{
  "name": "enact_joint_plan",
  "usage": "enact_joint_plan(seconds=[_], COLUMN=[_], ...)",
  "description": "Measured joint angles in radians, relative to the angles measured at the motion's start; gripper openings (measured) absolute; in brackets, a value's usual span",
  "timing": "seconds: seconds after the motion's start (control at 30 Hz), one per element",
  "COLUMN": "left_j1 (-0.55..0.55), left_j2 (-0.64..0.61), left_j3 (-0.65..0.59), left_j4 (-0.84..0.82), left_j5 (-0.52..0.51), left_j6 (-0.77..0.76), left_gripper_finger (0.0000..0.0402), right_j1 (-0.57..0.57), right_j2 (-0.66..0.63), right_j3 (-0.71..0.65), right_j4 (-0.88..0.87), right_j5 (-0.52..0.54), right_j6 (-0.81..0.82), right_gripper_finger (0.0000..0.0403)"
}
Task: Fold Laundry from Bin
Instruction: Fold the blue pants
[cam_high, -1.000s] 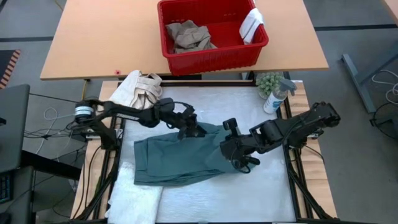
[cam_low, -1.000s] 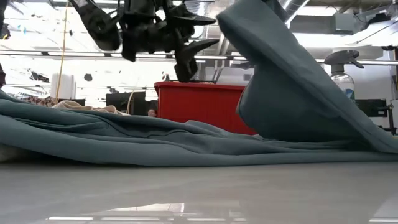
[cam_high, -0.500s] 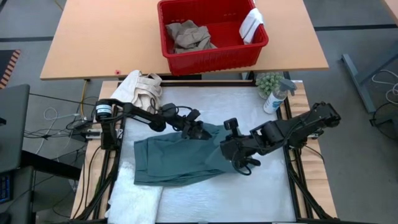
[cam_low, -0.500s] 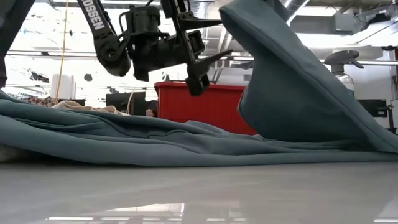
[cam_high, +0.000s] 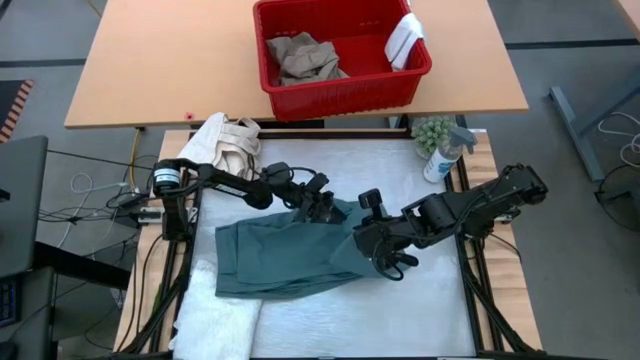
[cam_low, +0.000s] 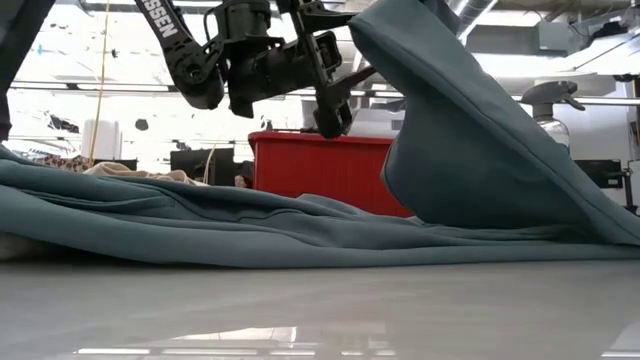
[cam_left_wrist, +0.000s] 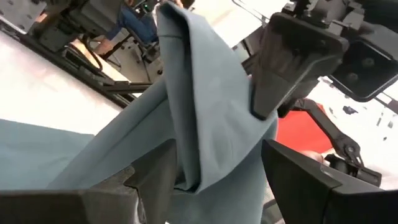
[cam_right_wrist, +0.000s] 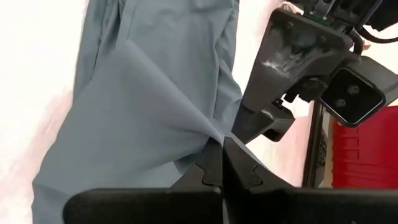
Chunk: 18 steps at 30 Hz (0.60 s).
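A: Which step is this?

B: The fold of the teal-green garment (cam_high: 285, 262). It lies spread on the white counter (cam_high: 430, 310) between the arms, and the right tool (cam_high: 372, 258) is clamped shut on a pinch of its edge, holding that corner up off the surface. The left tool (cam_high: 322, 205) hangs just beside the raised flap, its fingers spread, with a fold of the cloth standing between them but not gripped.

A: So what does the next move call for?

B: My guess: the left fingers close on that fold so both arms can carry the edge across. They need to take the same layer the right tool holds, or the fold will skew.

A: Anything one camera gives that the others miss?

B: The left wrist view shows the cloth (cam_left_wrist: 199, 124) actually sitting in the gap between its own fingers; from above that is hidden under the arm. The low view shows how high the flap (cam_low: 470, 130) is lifted. Only the high view shows inside the red bin (cam_high: 340, 55) on the far counter, with tan trousers (cam_high: 303, 57) and a small white cloth (cam_high: 405, 40) waiting.
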Motion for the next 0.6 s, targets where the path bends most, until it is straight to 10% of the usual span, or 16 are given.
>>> enact_joint_plan(seconds=[0.6], left_j1=[-0.050], left_j2=[0.000], left_j3=[0.088], left_j4=[0.029], left_j5=[0.004], left_j6=[-0.061], left_gripper_finger=[0.0223], right_j1=[-0.021], right_j2=[0.000], right_j3=[0.000], right_j4=[0.054], right_j5=[0.030], right_j6=[-0.065], right_gripper_finger=[0.0018])
